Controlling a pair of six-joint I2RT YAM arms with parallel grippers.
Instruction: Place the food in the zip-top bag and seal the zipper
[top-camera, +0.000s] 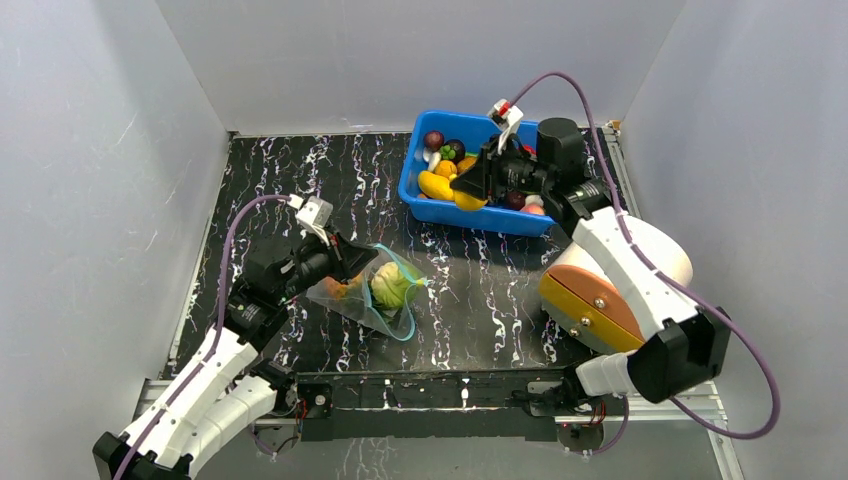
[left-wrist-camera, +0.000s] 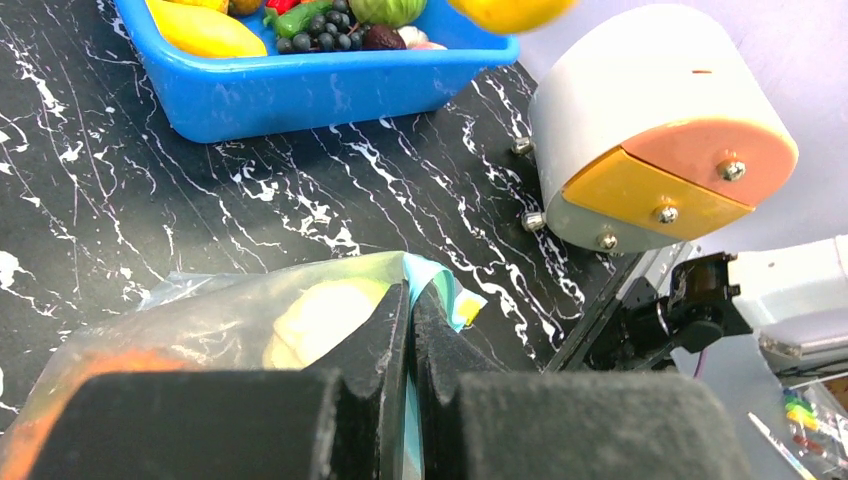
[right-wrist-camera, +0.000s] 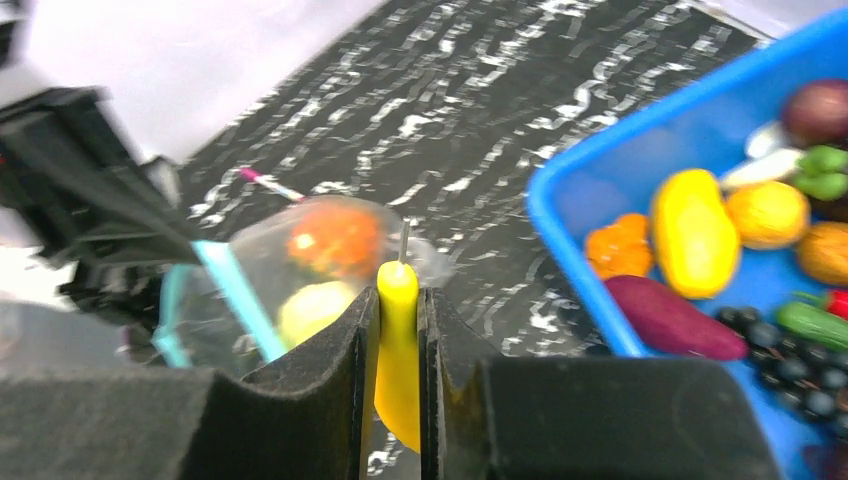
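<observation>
The zip-top bag (top-camera: 378, 292) lies left of the table's middle, clear and crinkly, with a green cabbage (top-camera: 392, 287) and an orange piece (right-wrist-camera: 335, 240) inside. My left gripper (top-camera: 362, 264) is shut on the bag's mouth edge, and the teal zipper (left-wrist-camera: 441, 284) runs between its fingers. My right gripper (top-camera: 468, 186) hangs over the near-left edge of the blue bin (top-camera: 470, 218). It is shut on a yellow pear (right-wrist-camera: 398, 335), which stands upright between the fingers. From the right wrist view the bag (right-wrist-camera: 300, 255) lies ahead, beyond the pear's tip.
The blue bin (right-wrist-camera: 575, 245) at the back right holds several more toy foods: yellow, orange, purple and green pieces and dark grapes. A white drum with an orange and yellow face (top-camera: 600, 295) stands on the table's right side. Grey walls enclose the table.
</observation>
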